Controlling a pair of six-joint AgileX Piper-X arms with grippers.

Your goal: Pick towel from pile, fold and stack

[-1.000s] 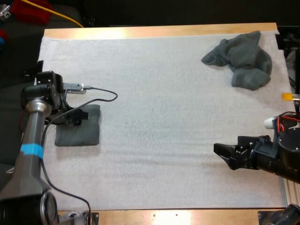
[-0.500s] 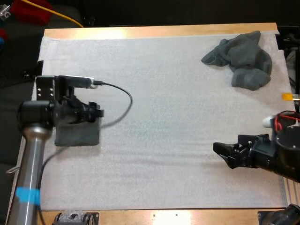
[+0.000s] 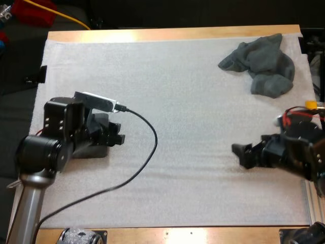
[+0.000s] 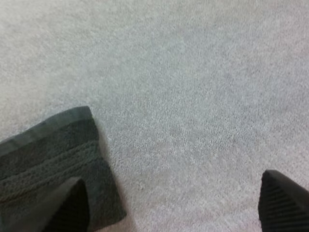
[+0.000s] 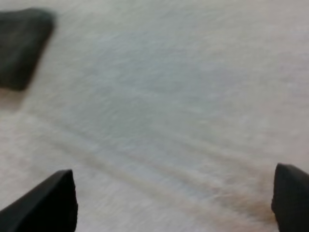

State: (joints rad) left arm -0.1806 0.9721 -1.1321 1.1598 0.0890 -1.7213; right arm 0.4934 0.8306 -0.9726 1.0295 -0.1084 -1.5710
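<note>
A folded dark grey-green towel [image 3: 96,151] lies flat at the mat's left side, mostly hidden under my left arm. My left gripper [image 3: 118,138] hovers at its right edge. In the left wrist view the folded towel's corner [image 4: 48,159] sits beside one finger, and the left gripper [image 4: 176,208] is open over bare mat. A crumpled towel [image 3: 261,63] lies at the far right of the mat. My right gripper [image 3: 242,155] stands open high over the mat at the right, pointing left, with nothing between its fingers [image 5: 48,203].
The white mat [image 3: 177,101] covers the wooden table [image 3: 172,34]. A black cable [image 3: 147,152] from my left arm loops across the mat. A dark blurred shape [image 5: 21,43] lies far across the mat from my right gripper.
My left arm has swung right and up, off the folded towel, which stays flat. My right gripper has moved slightly toward the far side.
</note>
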